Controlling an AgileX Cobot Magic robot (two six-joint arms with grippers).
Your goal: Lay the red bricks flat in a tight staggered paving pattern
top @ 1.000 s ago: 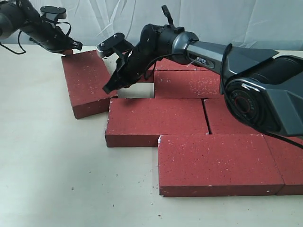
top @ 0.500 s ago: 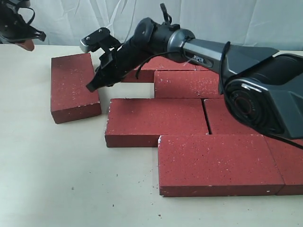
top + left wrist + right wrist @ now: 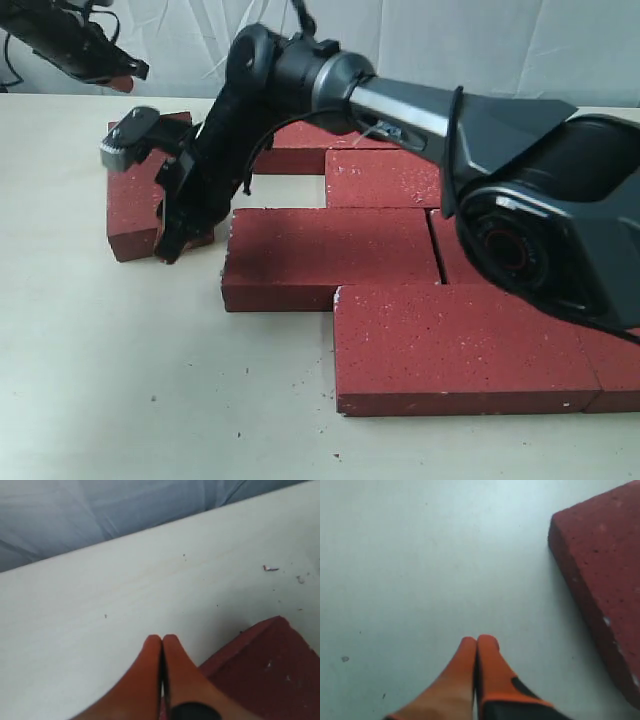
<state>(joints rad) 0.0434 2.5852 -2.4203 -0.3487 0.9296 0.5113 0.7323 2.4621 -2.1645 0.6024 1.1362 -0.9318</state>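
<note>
Several dark-red bricks lie flat in staggered rows, among them a front brick [image 3: 460,345], a middle brick [image 3: 330,255] and a rear brick [image 3: 385,178]. One loose brick [image 3: 135,200] lies apart at the left, turned lengthwise away from the rows. My right gripper [image 3: 165,255] reaches across, shut and empty, its tips down at the loose brick's near right corner. The right wrist view shows its fingertips [image 3: 477,640] over bare table beside that brick [image 3: 605,580]. My left gripper [image 3: 122,78] hangs shut and empty above the far left; its tips [image 3: 161,639] sit near a brick corner [image 3: 265,680].
The pale table [image 3: 100,380] stretches in front and to the left. A gap [image 3: 290,190] opens between the rear bricks and the middle row. A crumpled grey-white backdrop [image 3: 480,40] closes the far side. Brick crumbs [image 3: 270,568] dot the surface.
The right arm swung left and down, from the loose brick's right side to its near corner. The loose brick shifted left, then stayed put. The left gripper rose and moved away from it.
</note>
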